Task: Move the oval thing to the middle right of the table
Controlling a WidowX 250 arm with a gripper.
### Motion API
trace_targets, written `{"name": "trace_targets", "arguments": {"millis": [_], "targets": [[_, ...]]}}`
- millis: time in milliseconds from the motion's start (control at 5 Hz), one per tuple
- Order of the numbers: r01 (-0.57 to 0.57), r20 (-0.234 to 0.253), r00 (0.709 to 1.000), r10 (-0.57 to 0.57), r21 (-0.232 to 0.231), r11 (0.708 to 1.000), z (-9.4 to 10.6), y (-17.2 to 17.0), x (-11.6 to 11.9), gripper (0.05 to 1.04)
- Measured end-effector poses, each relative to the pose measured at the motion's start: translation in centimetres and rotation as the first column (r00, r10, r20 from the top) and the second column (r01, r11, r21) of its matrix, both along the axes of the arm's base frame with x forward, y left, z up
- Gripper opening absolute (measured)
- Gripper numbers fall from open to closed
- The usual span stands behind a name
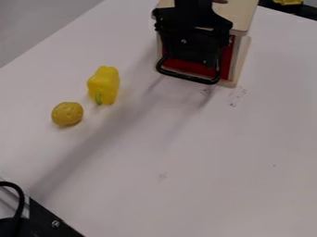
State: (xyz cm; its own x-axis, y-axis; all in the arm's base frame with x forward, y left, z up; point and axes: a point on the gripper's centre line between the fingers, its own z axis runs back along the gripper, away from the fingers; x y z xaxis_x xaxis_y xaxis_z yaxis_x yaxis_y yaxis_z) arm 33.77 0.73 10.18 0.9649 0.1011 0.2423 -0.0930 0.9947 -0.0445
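Note:
The black gripper (191, 46) hangs at the top of the camera view, in front of a wooden box with a red front. The oval thing (66, 114), a dull yellow, roundish object, lies on the white table (204, 152) at the left. It is well below and left of the gripper, apart from it. A yellow bell pepper (104, 85) is just above and right of the oval thing, with a small gap between them.
The wooden box (243, 59) stands behind the gripper at the top. A black metal part (51, 221) with a cable is at the bottom left corner. Something yellow (288, 2) lies on a dark surface beyond the table's top right edge.

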Motion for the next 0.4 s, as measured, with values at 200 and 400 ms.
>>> {"name": "trace_targets", "arguments": {"millis": [200, 400], "targets": [[-0.001, -0.04, 0.999, 0.001, -0.004, 1.0, -1.23, -0.1, -0.43, 0.997], [-0.068, -0.04, 0.997, 0.066, -0.067, 0.995, -1.47, -0.86, -0.42, 0.997]]}}
